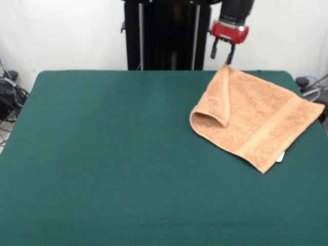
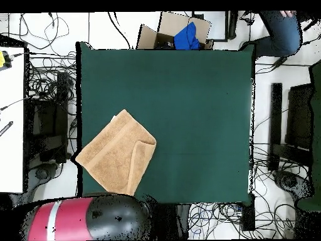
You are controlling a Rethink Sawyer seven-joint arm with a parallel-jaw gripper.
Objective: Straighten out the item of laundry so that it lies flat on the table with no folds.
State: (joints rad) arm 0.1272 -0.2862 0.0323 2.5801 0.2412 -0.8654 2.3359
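The peach-orange item of laundry (image 1: 256,118) lies at the far right of the green table (image 1: 113,154). Its left part is doubled over in a rounded fold, and a narrow flap runs up to its far corner. A woven band crosses its right side, with a white tag (image 1: 280,157) peeking out at the near edge. My red gripper (image 1: 221,60) hangs just above that far corner, open, with the corner's tip right under one finger. In the overhead view the towel (image 2: 116,154) sits at the table's (image 2: 194,107) lower left, and the arm (image 2: 88,218) hides the gripper.
One towel corner reaches the table's side edge (image 2: 79,158). Beyond the table stand a cardboard box with something blue (image 2: 178,34), tangled cables (image 2: 53,107) on the floor and a white desk (image 2: 11,113). A person's leg (image 2: 279,31) shows at the top right.
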